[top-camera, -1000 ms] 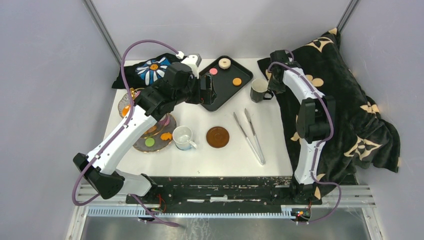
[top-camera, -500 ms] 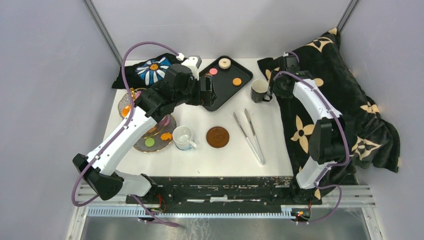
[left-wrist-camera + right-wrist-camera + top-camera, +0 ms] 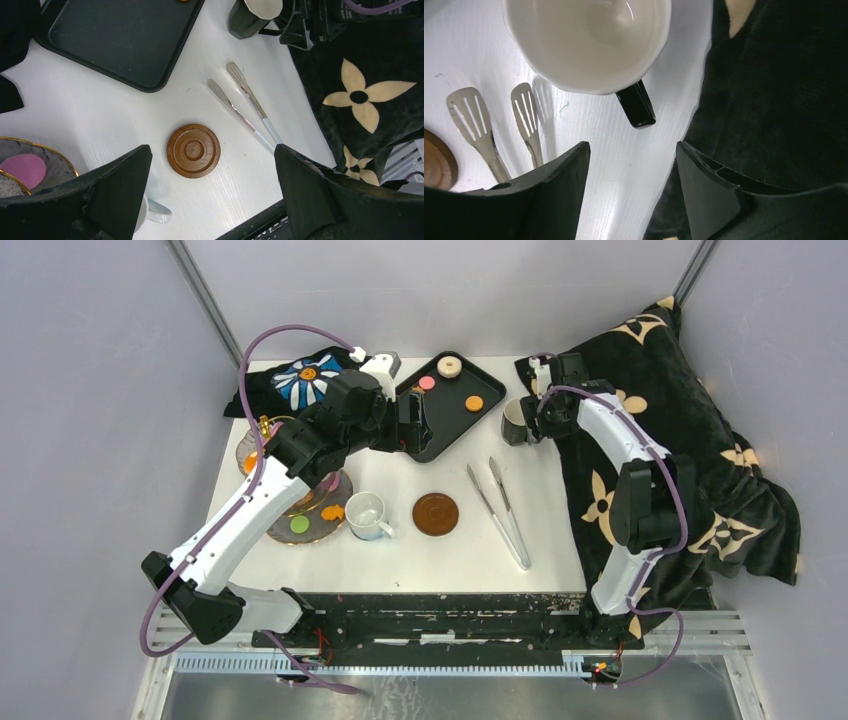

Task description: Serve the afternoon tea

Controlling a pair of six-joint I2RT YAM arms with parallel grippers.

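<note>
The dark cup [image 3: 516, 421] with a white inside [image 3: 589, 45] stands on the table beside the black blanket. My right gripper [image 3: 533, 424] is open right next to it, and the cup's handle [image 3: 637, 106] lies just ahead of the fingers [image 3: 631, 185]. My left gripper [image 3: 412, 430] is open and empty above the near-left edge of the black tray [image 3: 452, 425]. It looks down on the brown saucer [image 3: 193, 150]. The white mug [image 3: 365, 514] stands left of the saucer [image 3: 436, 514]. The glass stand [image 3: 318, 528] holds green [image 3: 299, 524] and orange [image 3: 332, 512] pastries.
The tray holds a white ring pastry [image 3: 449, 366], a pink one [image 3: 427, 383] and an orange one [image 3: 474, 403]. Metal tongs [image 3: 500, 508] lie right of the saucer. The black blanket with tan flowers [image 3: 690, 420] covers the right side. A flower cloth [image 3: 300, 380] lies at the back left.
My right gripper has swung left off the blanket and come up to the dark cup's handle side. My left arm has hardly moved.
</note>
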